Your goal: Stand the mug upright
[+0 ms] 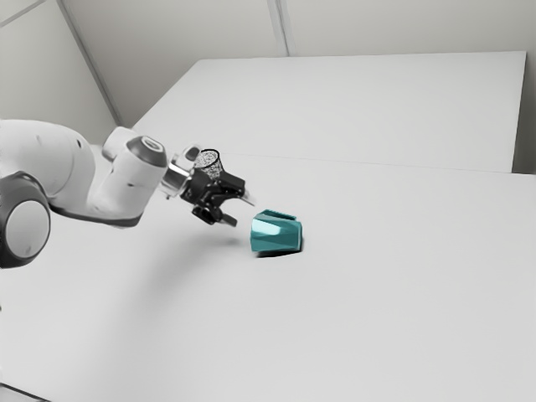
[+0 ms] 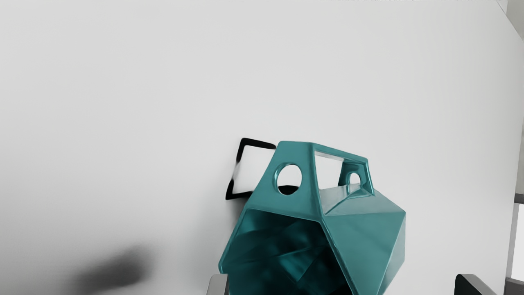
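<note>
In the exterior view the gripper [image 1: 238, 211] stands open just to the left of the teal faceted mug [image 1: 276, 234], with a small gap between its fingertips and the mug. The mug lies on its side on the table. In the wrist view the mug [image 2: 360, 237] shows its dark open mouth facing the camera, its angular handle raised on top. The fingertips of the gripper [image 2: 342, 284] are wide apart at the bottom edge, one in front of the mug's rim, the other off beyond its side. The lower part of the mug is cut off there.
A white table [image 1: 377, 327] lies under the mug, with a pale raised panel [image 1: 360, 109] behind it. Dark shadows of the mug and the hand fall on the tabletop in the wrist view.
</note>
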### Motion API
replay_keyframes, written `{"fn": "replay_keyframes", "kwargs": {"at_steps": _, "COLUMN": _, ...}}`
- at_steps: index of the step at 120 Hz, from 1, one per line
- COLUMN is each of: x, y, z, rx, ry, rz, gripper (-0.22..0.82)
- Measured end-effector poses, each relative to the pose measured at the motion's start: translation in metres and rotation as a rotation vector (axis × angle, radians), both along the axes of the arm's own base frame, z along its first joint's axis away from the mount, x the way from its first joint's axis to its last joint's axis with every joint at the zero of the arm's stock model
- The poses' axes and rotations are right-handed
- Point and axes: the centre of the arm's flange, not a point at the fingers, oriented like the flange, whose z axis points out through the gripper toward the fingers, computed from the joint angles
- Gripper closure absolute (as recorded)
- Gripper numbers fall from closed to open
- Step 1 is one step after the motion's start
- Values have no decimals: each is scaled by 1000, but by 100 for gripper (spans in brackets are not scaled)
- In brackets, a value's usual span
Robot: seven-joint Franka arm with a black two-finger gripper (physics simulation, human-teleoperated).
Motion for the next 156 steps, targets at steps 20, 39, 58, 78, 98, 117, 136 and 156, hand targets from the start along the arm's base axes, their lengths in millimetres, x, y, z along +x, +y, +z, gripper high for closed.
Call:
{"fn": "replay_keyframes", "kwargs": {"at_steps": 20, "x": 1, "y": -5, "z": -14, "rx": -41, "ry": -35, "rz": -5, "gripper": 0}}
{"fn": "replay_keyframes", "kwargs": {"at_steps": 39, "x": -7, "y": -9, "z": -26, "rx": -94, "ry": -42, "rz": -7, "gripper": 0}}
{"fn": "replay_keyframes", "kwargs": {"at_steps": 58, "x": -7, "y": -17, "z": -33, "rx": -122, "ry": -60, "rz": -20, "gripper": 0}}
{"fn": "replay_keyframes", "kwargs": {"at_steps": 78, "x": -5, "y": -24, "z": -42, "rx": -133, "ry": -71, "rz": -37, "gripper": 0}}
{"fn": "replay_keyframes", "kwargs": {"at_steps": 98, "x": -4, "y": -33, "z": -46, "rx": -145, "ry": -83, "rz": -54, "gripper": 0}}
{"fn": "replay_keyframes", "kwargs": {"at_steps": 117, "x": -3, "y": -41, "z": -45, "rx": -169, "ry": -97, "rz": -62, "gripper": 2}}
{"fn": "replay_keyframes", "kwargs": {"at_steps": 136, "x": -4, "y": -43, "z": -44, "rx": -193, "ry": -109, "rz": -67, "gripper": 12}}
{"fn": "replay_keyframes", "kwargs": {"at_steps": 156, "x": -5, "y": -44, "z": -44, "rx": -206, "ry": -118, "rz": -75, "gripper": 26}}
